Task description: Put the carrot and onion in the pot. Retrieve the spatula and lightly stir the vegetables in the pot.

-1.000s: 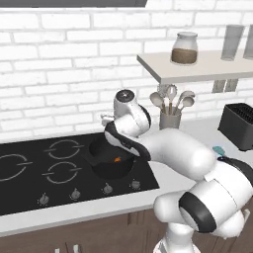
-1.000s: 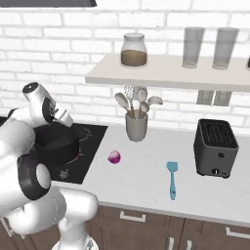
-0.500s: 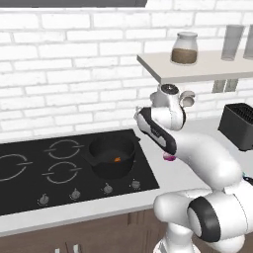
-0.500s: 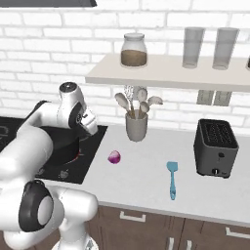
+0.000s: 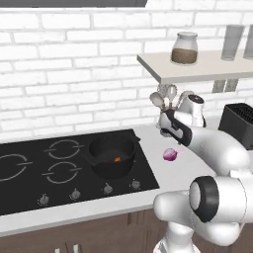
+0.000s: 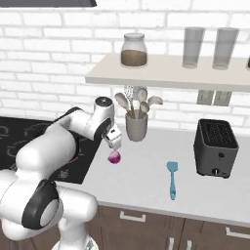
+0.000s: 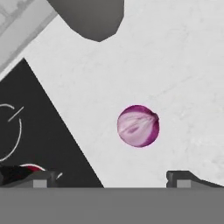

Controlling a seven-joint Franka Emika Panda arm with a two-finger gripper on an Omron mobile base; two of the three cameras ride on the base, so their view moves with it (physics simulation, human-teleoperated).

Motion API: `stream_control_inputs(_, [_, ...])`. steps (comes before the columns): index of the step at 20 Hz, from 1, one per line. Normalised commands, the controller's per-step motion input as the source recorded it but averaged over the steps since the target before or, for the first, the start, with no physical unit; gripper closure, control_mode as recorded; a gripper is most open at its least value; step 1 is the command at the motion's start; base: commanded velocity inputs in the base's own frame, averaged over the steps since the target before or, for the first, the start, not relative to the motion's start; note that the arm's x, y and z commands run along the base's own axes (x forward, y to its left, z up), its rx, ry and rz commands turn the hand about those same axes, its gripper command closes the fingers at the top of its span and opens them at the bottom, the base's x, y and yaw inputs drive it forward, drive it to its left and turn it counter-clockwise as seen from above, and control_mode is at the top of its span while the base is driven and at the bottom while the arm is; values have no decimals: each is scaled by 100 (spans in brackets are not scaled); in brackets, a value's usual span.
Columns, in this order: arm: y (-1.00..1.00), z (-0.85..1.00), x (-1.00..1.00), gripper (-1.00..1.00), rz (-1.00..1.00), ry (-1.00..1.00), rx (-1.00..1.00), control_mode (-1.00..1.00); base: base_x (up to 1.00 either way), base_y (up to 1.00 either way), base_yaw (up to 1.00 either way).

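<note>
On counter just beside hob: onion [image 7: 138, 125], gripper [image 6: 114, 140] hovering above, fingers spread, empty. Round, firm, probably slippery, so pinch across widest middle. Carrot [image 5: 117, 159] already in pot [image 5: 112, 155].

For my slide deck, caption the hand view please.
Open fingers above the purple onion on the counter beside the stove.

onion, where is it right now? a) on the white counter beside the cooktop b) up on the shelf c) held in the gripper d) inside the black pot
a: the onion lies on the white counter beside the cooktop, with the open gripper above it and the carrot in the pot.
</note>
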Motion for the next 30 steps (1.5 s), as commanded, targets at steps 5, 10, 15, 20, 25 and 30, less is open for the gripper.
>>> stream_control_inputs(5, [-34, -69, -5, -100, 0, 1, 1, -100, 0, 0, 0])
stream_control_inputs(10, [-16, -61, 4, -100, 0, 4, 3, -100, 0, 0, 0])
stream_control_inputs(15, [-8, -44, 3, -100, 0, 1, 9, -100, 0, 0, 0])
stream_control_inputs(20, [0, -18, 35, -100, 0, 0, 7, -100, 0, 0, 0])
stream_control_inputs(25, [0, -12, 40, -100, 0, 0, 3, -100, 0, 0, 0])
stream_control_inputs(30, [3, -28, 4, 100, 0, 0, 0, -100, 0, 0, 0])
